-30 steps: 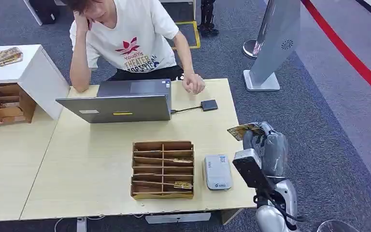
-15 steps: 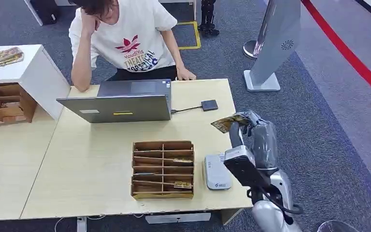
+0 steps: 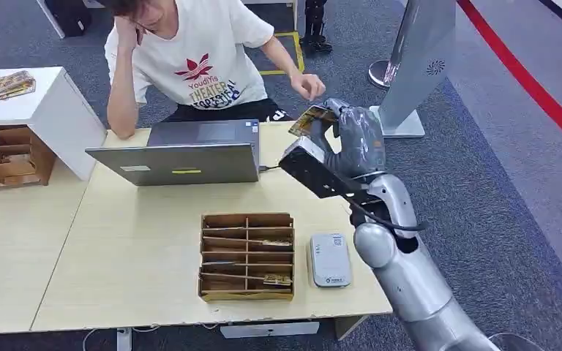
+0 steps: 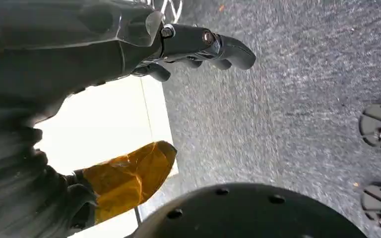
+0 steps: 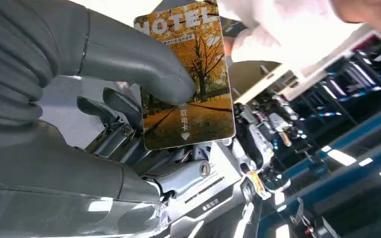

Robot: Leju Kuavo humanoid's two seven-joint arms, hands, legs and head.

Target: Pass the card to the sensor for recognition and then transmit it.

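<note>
My right hand (image 3: 355,137) is raised above the far right part of the table and pinches an orange hotel card (image 3: 309,117) between thumb and fingers. In the right wrist view the card (image 5: 191,74) shows an autumn tree picture, with the thumb (image 5: 144,64) pressed on its face. A person's hand (image 3: 309,86) hovers just beyond the card without touching it. The white card sensor (image 3: 329,259) lies on the table near the front right edge, well below and behind my hand. My left hand (image 4: 104,54) hangs over the carpet, its fingers (image 4: 213,44) apart and holding nothing.
A wooden card rack (image 3: 246,256) stands left of the sensor. An open laptop (image 3: 183,157) with a small black adapter sits at the far side, a seated person (image 3: 197,62) behind it. A second rack (image 3: 4,157) and a white cabinet (image 3: 58,110) are at the left. A grey kiosk (image 3: 417,66) stands at the right.
My right arm has risen from beside the sensor and swung forward with the card toward the person. The person's hand has lifted off the table to meet the card.
</note>
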